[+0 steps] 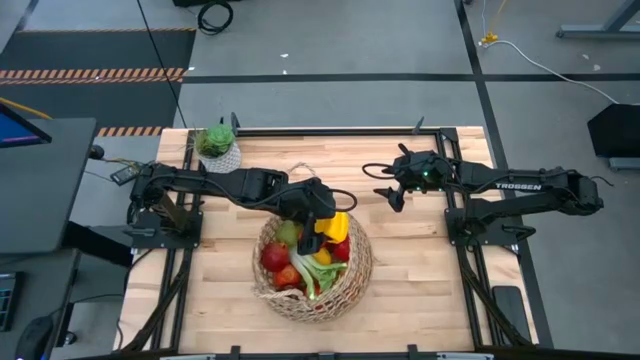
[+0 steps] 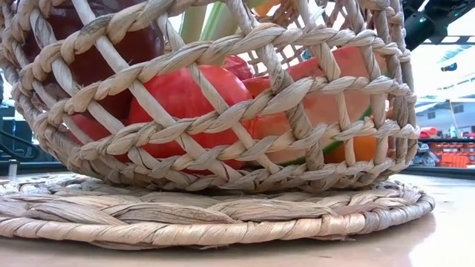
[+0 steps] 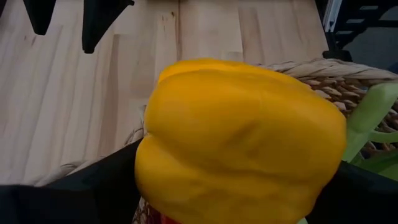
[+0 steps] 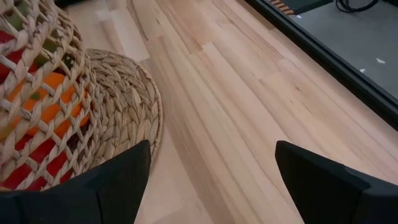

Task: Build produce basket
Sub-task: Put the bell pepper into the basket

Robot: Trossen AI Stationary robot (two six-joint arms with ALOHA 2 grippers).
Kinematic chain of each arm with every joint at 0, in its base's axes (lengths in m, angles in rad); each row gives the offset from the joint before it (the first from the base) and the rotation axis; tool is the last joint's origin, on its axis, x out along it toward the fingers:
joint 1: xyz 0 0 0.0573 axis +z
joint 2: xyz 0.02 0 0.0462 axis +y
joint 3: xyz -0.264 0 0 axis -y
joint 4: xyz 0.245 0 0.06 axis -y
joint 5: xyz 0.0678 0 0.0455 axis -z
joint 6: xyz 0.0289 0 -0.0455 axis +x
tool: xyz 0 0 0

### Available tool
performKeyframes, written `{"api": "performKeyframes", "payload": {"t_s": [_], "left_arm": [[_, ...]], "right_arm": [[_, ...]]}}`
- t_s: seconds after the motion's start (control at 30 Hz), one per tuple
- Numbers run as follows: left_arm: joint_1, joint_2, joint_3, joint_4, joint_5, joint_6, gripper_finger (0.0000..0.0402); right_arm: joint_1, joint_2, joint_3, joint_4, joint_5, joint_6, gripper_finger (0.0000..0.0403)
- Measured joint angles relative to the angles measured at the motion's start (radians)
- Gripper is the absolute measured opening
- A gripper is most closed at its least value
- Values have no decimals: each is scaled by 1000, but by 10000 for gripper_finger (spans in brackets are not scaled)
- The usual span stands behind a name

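The round tan wicker basket (image 1: 312, 268) stands on a round woven mat (image 2: 223, 215) in the middle of the table. It holds red apples (image 2: 185, 96), an orange, green pieces and other produce. My left gripper (image 1: 325, 232) is over the basket's far right part, shut on a yellow bell pepper (image 3: 242, 137). My right gripper (image 1: 392, 195) is open and empty, above the table to the far right of the basket. Its fingers (image 4: 118, 180) stand beside the mat (image 4: 124, 106) and the basket wall (image 4: 37, 99). My left gripper pinches the yellow pepper between its two fingers (image 3: 93, 186), one on each of two opposite sides (image 3: 149, 168). The pepper sits over the basket's far right rim (image 3: 336, 74), above the other produce. Whether it rests on the produce below, I cannot tell.
A small green plant in a white pot (image 1: 217, 142) stands at the table's far left corner. Bare wooden tabletop (image 1: 420, 280) lies to the right and left of the basket. Dark rails run along the table's sides.
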Motion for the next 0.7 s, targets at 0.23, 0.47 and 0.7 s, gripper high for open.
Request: {"api": "performKeyframes", "payload": {"t_s": [0.23, 0.47, 0.7], "left_arm": [[-1, 0, 0, 0, 0, 9, 353], [-1, 0, 0, -4, 1, 3, 353], [-20, 0, 0, -60, 10, -66, 353]], "right_arm": [[0, 0, 0, 31, 0, 0, 348], [0, 0, 0, 81, 0, 0, 348], [0, 0, 1, 132, 0, 0, 348]]}}
